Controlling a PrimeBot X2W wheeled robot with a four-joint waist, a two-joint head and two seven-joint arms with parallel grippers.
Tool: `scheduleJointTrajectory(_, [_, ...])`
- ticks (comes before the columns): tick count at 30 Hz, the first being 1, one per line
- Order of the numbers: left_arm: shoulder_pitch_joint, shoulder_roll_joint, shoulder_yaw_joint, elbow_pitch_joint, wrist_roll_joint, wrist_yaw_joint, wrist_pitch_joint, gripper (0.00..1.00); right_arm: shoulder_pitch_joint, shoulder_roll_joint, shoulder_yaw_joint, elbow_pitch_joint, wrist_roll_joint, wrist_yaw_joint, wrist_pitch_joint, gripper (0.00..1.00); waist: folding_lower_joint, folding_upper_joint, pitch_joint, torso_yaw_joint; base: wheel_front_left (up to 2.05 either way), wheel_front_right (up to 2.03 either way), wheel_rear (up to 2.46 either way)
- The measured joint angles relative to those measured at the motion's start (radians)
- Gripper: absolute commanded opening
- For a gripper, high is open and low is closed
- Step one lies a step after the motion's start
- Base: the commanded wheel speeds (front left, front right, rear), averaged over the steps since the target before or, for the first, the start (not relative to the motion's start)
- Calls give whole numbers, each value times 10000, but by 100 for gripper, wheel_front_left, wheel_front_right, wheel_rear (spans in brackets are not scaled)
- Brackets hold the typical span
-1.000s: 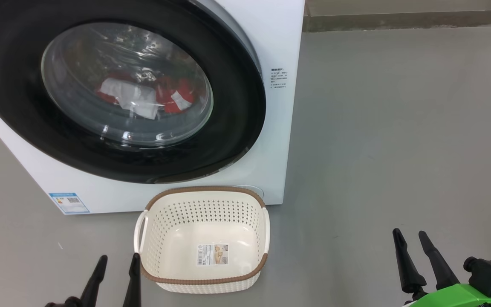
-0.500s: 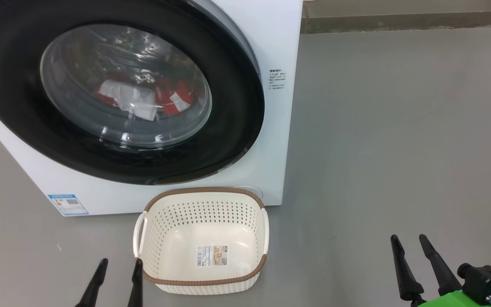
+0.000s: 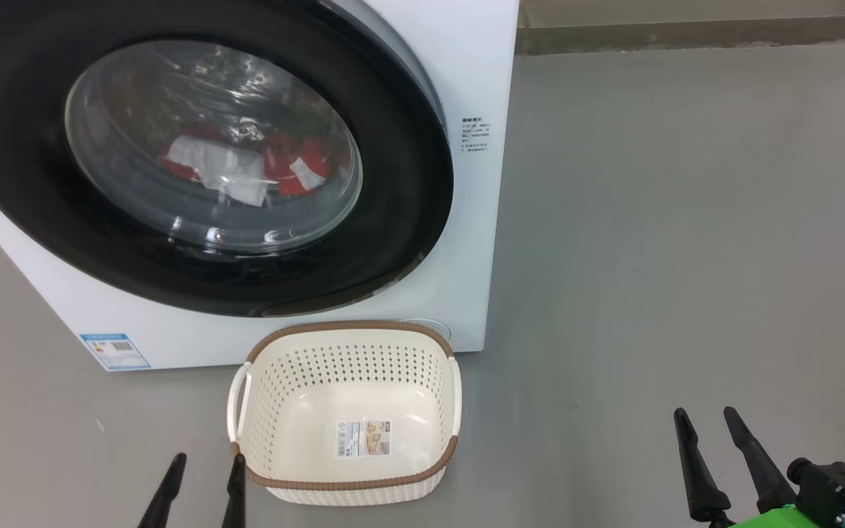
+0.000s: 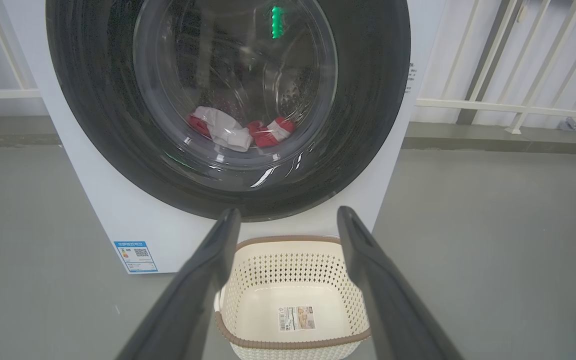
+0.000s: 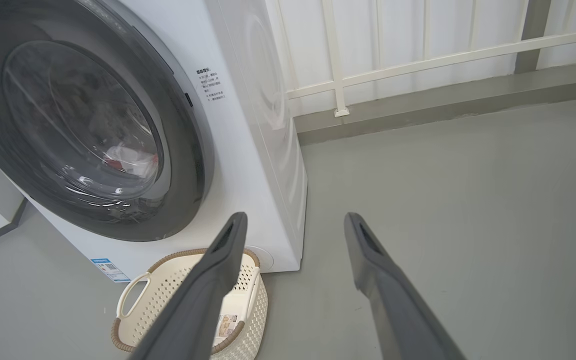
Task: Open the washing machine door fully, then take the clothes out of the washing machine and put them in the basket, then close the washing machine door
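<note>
The white washing machine (image 3: 466,73) stands on the grey floor with its black-rimmed door (image 3: 393,220) shut. Behind the glass lie the red and white clothes (image 3: 246,165), seen also as clothes (image 4: 240,130) in the left wrist view. The cream basket (image 3: 345,345) with a brown rim sits empty on the floor just in front of the machine. My left gripper (image 3: 206,460) hovers open beside the basket's near-left corner. My right gripper (image 3: 705,414) is open over bare floor well to the right. In the wrist views the left gripper (image 4: 288,212) and right gripper (image 5: 293,216) both hold nothing.
A white railing (image 5: 418,60) and a low grey kerb (image 5: 443,107) run behind and right of the machine. Open grey floor (image 3: 686,220) spreads to the right of machine and basket. A blue label (image 3: 114,350) marks the machine's lower left front.
Both grippers have sunk slightly toward the bottom of the head view, and the whole picture has shifted a little, so the camera moved. Door, clothes and basket are unchanged.
</note>
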State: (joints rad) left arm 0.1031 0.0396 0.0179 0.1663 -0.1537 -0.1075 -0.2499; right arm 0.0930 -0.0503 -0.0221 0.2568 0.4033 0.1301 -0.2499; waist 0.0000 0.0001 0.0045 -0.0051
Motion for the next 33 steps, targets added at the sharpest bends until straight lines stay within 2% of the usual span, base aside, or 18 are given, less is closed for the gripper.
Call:
scheduleJointTrajectory(10, [-1, 0, 6, 8, -48, 0, 0, 100, 58, 52, -2, -17, 38, 0, 0, 100, 0, 0, 15, 22, 0, 0, 0])
scheduleJointTrajectory(11, [-1, 0, 4, 6, -48, 0, 0, 100, 58, 67, -8, -69, 144, 0, 0, 73, 0, 0, 16, 30, 0, 0, 0])
scheduleJointTrajectory(13, [-2, 0, -8, -2, -48, -2, 0, 100, 52, 77, 46, -359, 286, 0, -19, 0, 0, 0, 35, 49, 0, 0, 0])
scheduleJointTrajectory(21, [-21, 0, -221, -19, -65, 15, 0, 100, -454, 102, 378, -792, 1448, 0, -27, 0, 0, 0, 169, 169, 0, 0, 0])
scheduleJointTrajectory(33, [-648, 0, -646, -15, -280, 15, -12, 100, -3807, 25, 748, -842, 3647, 0, -56, 0, 0, 0, 703, 618, 0, 0, 0])
